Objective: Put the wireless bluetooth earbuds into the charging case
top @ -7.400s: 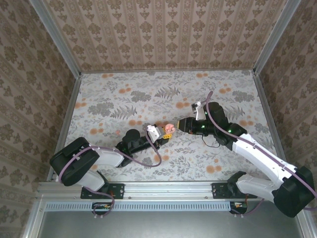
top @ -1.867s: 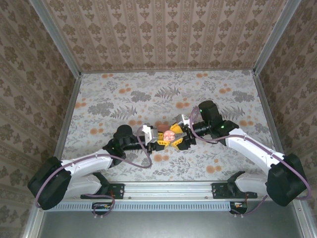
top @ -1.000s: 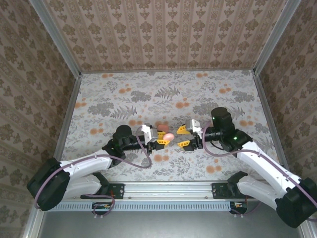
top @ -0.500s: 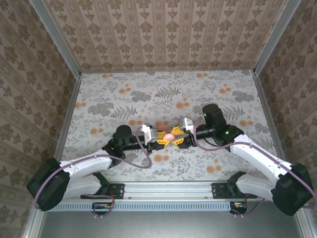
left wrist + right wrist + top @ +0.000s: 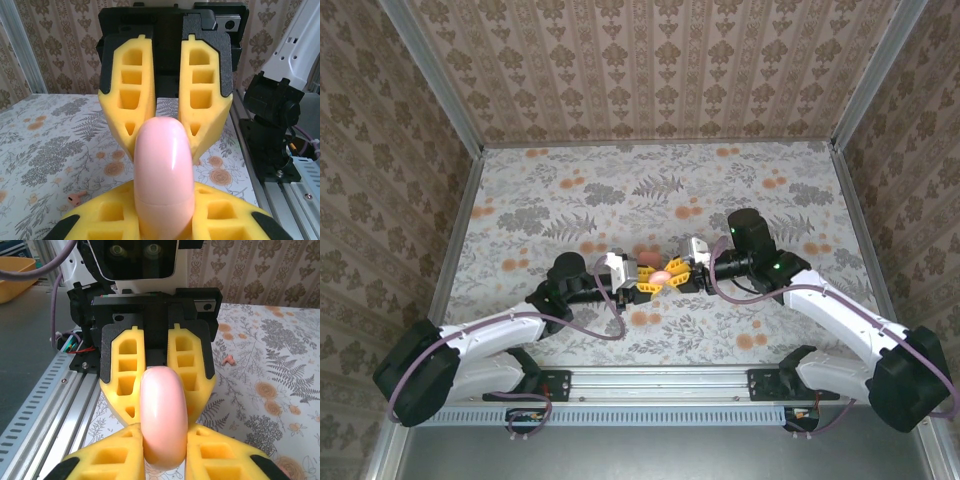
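Note:
The charging case (image 5: 661,277) is a pale coral-pink rounded box with its lid closed. It hangs above the table's middle, clamped from both ends. My left gripper (image 5: 651,282) is shut on its left end and my right gripper (image 5: 673,274) on its right end, the two facing each other. In the left wrist view the case (image 5: 165,170) rises between my own yellow fingers (image 5: 100,220), and the right gripper's fingers (image 5: 131,100) pinch its far end. The right wrist view mirrors this around the case (image 5: 164,415). Two tiny pink earbuds lie on the tablecloth (image 5: 230,359).
The floral tablecloth (image 5: 570,190) has printed orange blotches (image 5: 642,318) around the grippers. Patterned walls close in the back and sides. An aluminium rail (image 5: 650,378) runs along the near edge, where the arm bases stand.
The right gripper, open and drawn back to the right a second ago, has moved left to the case and shut on its free end. The left gripper has kept its hold.

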`<control>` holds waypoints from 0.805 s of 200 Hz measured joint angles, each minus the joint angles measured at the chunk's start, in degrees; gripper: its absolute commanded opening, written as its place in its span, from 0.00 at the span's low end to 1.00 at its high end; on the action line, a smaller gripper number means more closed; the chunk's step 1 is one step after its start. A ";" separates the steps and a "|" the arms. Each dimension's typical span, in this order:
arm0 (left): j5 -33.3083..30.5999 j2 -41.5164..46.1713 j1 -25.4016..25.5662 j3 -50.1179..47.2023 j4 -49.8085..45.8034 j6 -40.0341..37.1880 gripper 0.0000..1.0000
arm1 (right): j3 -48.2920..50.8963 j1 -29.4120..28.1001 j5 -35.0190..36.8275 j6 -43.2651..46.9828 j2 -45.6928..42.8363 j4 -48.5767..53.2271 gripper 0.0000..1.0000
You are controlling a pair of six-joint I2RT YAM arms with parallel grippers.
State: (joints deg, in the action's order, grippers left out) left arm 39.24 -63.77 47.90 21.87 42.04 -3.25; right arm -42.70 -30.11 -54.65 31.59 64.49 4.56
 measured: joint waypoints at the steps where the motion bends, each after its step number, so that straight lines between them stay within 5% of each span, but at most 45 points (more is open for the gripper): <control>1: -0.02 0.02 0.00 0.00 -0.04 0.00 0.14 | -0.02 0.00 0.00 0.02 0.00 0.00 0.16; 33: -0.04 0.20 -0.04 -0.02 -0.09 -0.07 0.25 | -0.20 0.04 -0.13 0.66 0.04 0.35 0.16; 105: -1.81 0.13 0.07 -0.04 0.00 -1.03 0.72 | -1.68 1.55 0.04 3.85 0.42 6.93 0.16; 161: -10.62 -0.22 0.55 -0.04 -0.07 -0.24 0.92 | -8.07 7.10 7.39 4.04 9.60 19.50 0.15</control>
State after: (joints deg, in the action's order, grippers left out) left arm 28.62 -63.99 48.45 21.82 41.98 -3.49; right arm -50.76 -23.00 -47.27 35.64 74.08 24.05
